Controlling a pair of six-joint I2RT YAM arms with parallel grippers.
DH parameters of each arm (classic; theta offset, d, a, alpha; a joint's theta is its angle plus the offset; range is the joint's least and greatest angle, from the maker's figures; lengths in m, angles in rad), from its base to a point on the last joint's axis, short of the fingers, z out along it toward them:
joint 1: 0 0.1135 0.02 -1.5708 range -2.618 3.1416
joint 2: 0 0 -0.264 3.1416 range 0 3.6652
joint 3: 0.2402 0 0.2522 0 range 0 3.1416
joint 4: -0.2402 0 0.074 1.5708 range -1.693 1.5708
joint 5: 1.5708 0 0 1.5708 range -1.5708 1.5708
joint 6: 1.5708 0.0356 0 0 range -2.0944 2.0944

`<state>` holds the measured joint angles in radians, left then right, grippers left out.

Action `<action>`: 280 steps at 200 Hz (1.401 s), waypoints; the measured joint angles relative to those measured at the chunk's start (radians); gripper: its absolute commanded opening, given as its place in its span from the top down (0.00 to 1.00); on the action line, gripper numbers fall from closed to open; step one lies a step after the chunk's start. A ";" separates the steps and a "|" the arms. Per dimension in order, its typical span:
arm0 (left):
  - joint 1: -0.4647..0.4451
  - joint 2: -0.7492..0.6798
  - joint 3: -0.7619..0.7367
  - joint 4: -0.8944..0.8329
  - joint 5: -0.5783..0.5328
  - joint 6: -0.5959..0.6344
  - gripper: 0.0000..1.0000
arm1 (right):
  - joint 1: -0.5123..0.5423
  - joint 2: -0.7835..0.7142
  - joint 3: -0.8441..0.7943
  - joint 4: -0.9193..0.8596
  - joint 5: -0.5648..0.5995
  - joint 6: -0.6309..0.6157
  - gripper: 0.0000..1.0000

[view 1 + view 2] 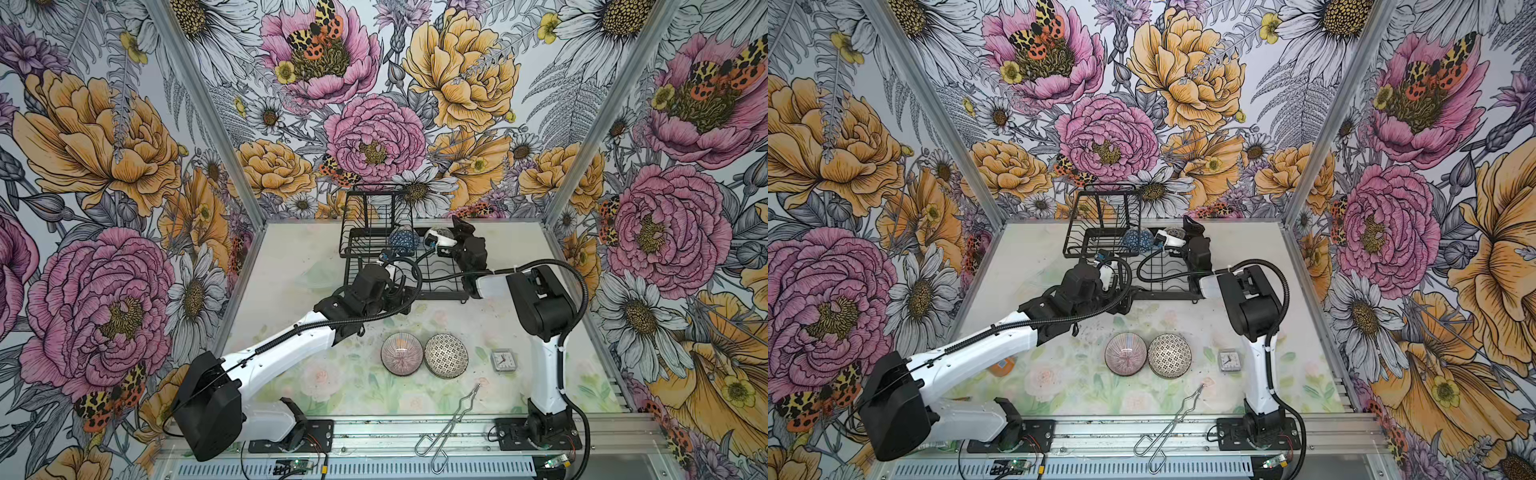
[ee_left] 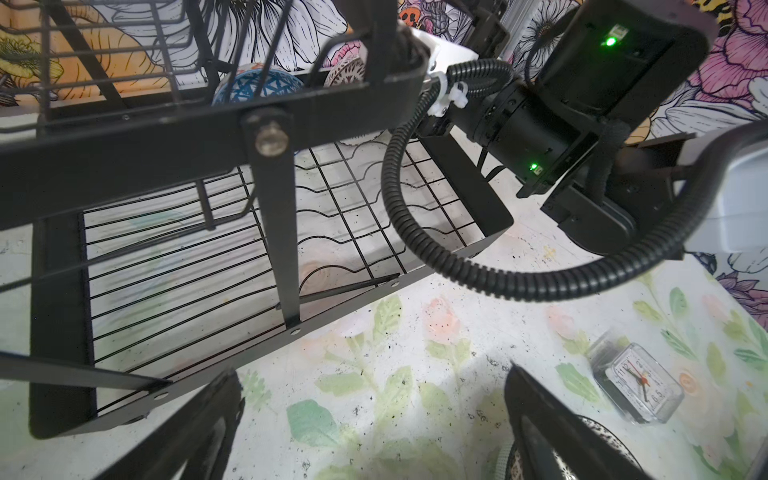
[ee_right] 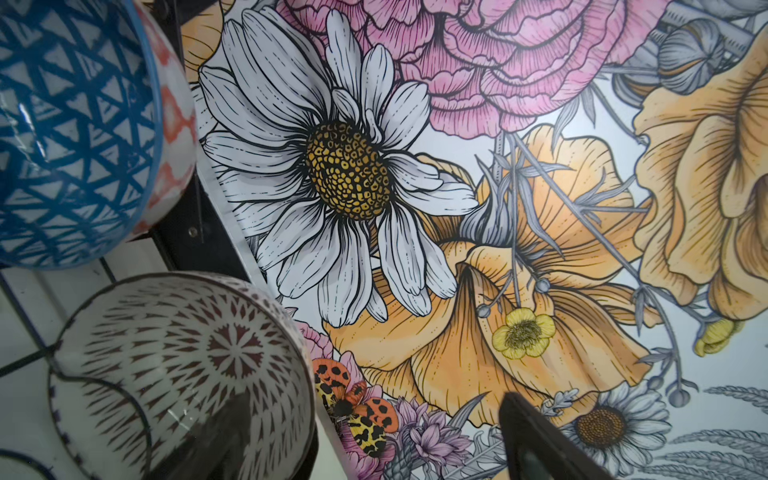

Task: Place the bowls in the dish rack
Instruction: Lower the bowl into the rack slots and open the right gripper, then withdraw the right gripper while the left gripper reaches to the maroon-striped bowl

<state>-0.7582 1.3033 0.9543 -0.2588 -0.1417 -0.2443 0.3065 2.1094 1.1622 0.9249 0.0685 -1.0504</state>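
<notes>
The black wire dish rack (image 1: 376,195) (image 1: 1100,193) stands at the back of the table. A blue-triangle bowl (image 1: 402,241) (image 3: 75,137) stands on edge in its lower tray. Next to it stands a white bowl with dark-red dashes. My right gripper (image 1: 452,232) (image 3: 370,415) is open around that bowl's rim, one finger in front of the bowl and the other clear of it. A pink-striped bowl (image 1: 401,354) and a black-white mosaic bowl (image 1: 446,355) sit upright on the table near the front. My left gripper (image 2: 372,370) is open and empty above the table, just in front of the rack (image 2: 124,149).
A small clear clock (image 1: 503,359) (image 2: 640,386) sits right of the mosaic bowl. Metal tongs (image 1: 453,419) lie at the front edge. The right arm's black cable (image 2: 415,232) loops over the rack's lower tray. Floral walls close in three sides.
</notes>
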 measured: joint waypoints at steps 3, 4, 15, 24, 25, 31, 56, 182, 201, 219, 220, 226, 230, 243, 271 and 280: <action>0.002 -0.002 0.000 -0.003 0.000 0.002 0.01 | 0.002 -0.012 -0.009 0.000 0.006 0.011 0.00; 0.002 -0.004 0.000 -0.005 0.000 0.002 0.01 | 0.003 -0.015 -0.011 0.000 0.006 0.013 0.00; 0.006 -0.010 0.000 -0.015 0.000 0.012 0.01 | 0.015 -0.060 -0.041 -0.004 0.023 0.044 0.01; 0.009 -0.012 0.000 -0.026 0.000 0.017 0.01 | 0.027 -0.101 -0.066 -0.018 0.039 0.076 0.00; 0.009 -0.013 0.000 -0.027 0.000 0.017 0.01 | 0.030 -0.109 -0.071 -0.022 0.042 0.082 0.00; 0.011 -0.012 0.000 -0.034 -0.001 0.020 0.01 | 0.039 -0.142 -0.092 -0.035 0.052 0.108 0.01; 0.015 -0.013 0.000 -0.059 -0.003 0.026 0.01 | 0.071 -0.300 -0.190 -0.123 0.079 0.246 0.01; 0.017 -0.103 -0.102 -0.196 0.042 -0.013 0.01 | 0.105 -0.688 -0.170 -1.086 0.027 0.969 0.01; -0.012 -0.126 -0.126 -0.235 0.042 -0.045 0.01 | 0.105 -0.680 -0.169 -1.153 0.010 1.017 0.00; -0.039 -0.151 -0.145 -0.262 0.042 -0.079 0.01 | 0.105 -0.667 -0.164 -1.192 0.001 1.043 0.01; -0.040 -0.152 -0.146 -0.263 0.042 -0.080 0.01 | 0.105 -0.667 -0.164 -1.192 0.001 1.043 0.01; -0.049 -0.157 -0.152 -0.271 0.042 -0.093 0.01 | 0.105 -0.666 -0.164 -1.202 -0.003 1.049 0.01; -0.054 -0.159 -0.155 -0.275 0.042 -0.100 0.01 | 0.105 -0.666 -0.163 -1.206 -0.004 1.052 0.00; -0.071 -0.161 -0.167 -0.287 0.042 -0.122 0.05 | 0.105 -0.666 -0.160 -1.214 -0.010 1.059 0.00; -0.092 -0.134 -0.178 -0.321 0.038 -0.156 0.14 | 0.105 -0.662 -0.151 -1.222 -0.013 1.062 0.00; -0.097 -0.116 -0.178 -0.325 0.037 -0.164 0.18 | 0.105 -0.658 -0.151 -1.222 -0.013 1.061 0.00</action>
<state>-0.8551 1.1877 0.7765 -0.5835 -0.1047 -0.4084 0.4110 1.4517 1.0115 -0.2970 0.0551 0.0109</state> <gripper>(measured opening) 0.866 0.995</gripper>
